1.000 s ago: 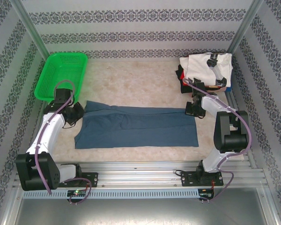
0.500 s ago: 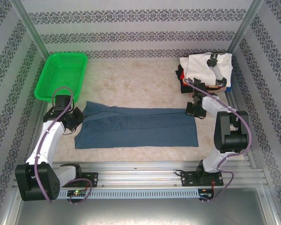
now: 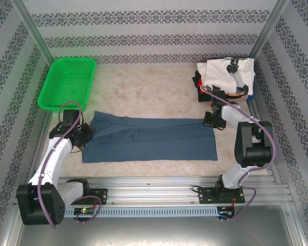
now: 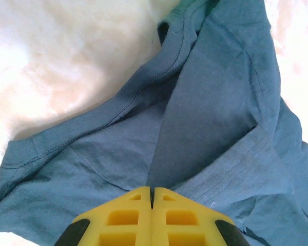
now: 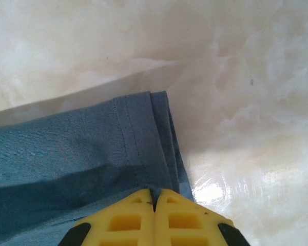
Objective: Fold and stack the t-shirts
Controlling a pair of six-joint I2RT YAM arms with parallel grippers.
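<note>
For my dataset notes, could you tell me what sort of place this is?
Likely a lab test cell: patterned wall panels box in the table, and the left arm and right arm bolt to an aluminium rail.

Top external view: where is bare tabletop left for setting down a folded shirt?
Widest bare patch: between green basket and shirt stack, beyond the blue t-shirt. Crowded at its ends, by left gripper and right gripper.

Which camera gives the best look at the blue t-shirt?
The top external view: the whole blue t-shirt lies spread between the arms. The left wrist view shows its creased folds close up; the right wrist view, a hemmed corner.
</note>
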